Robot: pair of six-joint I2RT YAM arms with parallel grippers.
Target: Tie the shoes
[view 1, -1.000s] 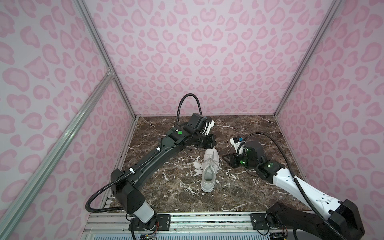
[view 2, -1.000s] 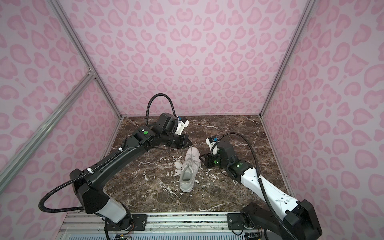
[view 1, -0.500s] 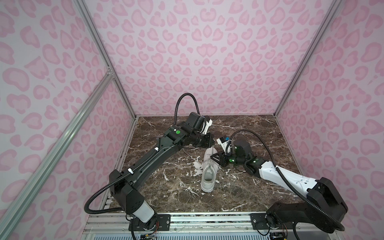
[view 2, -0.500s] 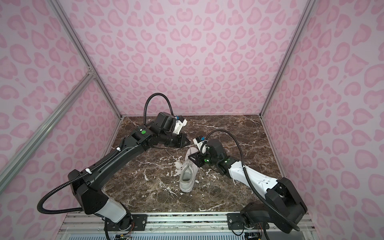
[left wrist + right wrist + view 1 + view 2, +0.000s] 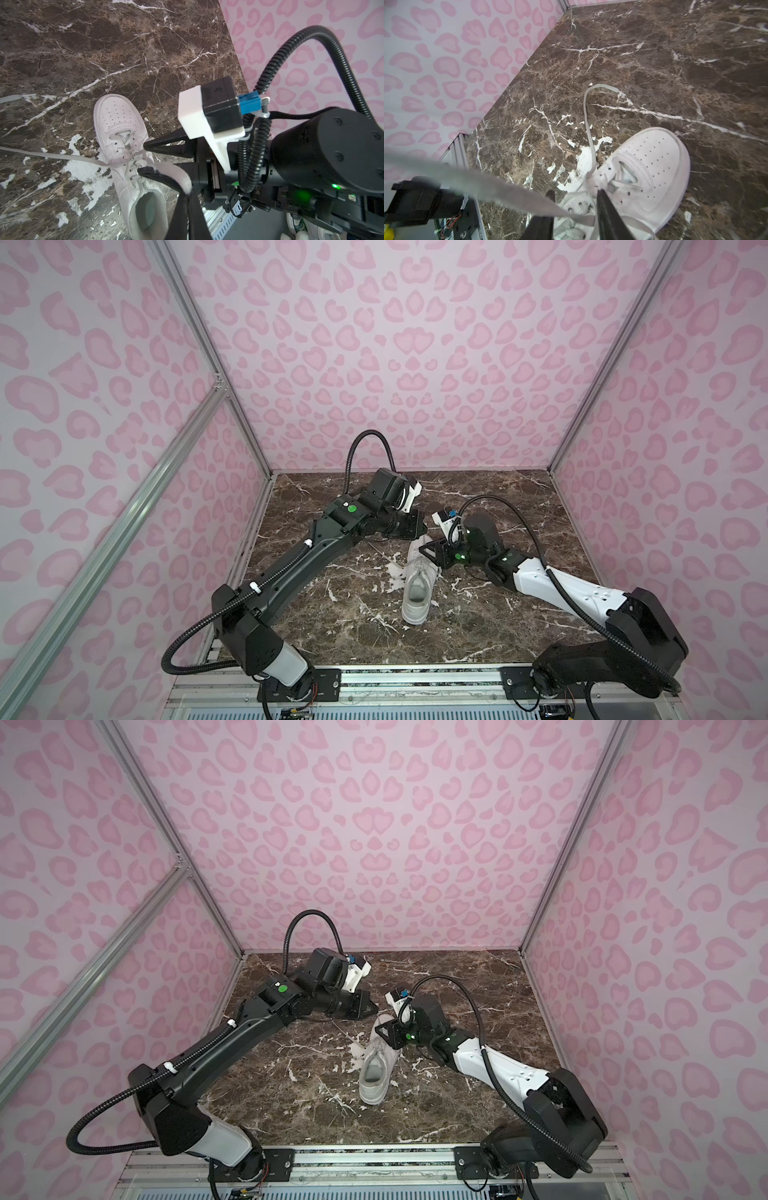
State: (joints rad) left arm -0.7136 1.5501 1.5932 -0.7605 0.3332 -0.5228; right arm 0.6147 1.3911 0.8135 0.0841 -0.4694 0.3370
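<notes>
Since a second ago the right hand has swung in from the bare marble surface on the right of the white sneaker and now sits over its lacing. The left hand has hardly shifted.

In both top views the white sneaker rests on its sole near the middle of the marble surface, heel toward the arm bases and toe toward the back wall. The left hand is raised, just beyond the toe, and clenched; whether anything is pinched in it cannot be told. The right hand reaches in from the right onto the front half of the sneaker.

In the left wrist view the right hand is released. Its two black fingers stand apart, with their tips at the crossed lacing of the white sneaker. A draped lace hangs over one finger. A loose lace runs from the eyelets across the marble surface to the edge of the view.

In the right wrist view the fingers of the right hand are parted on either side of the lacing, behind the perforated toe of the white sneaker. The loose lace lies flat on the marble surface and curls at its end. The draped lace crosses close to the lens, blurred, and ends at the lacing.
</notes>
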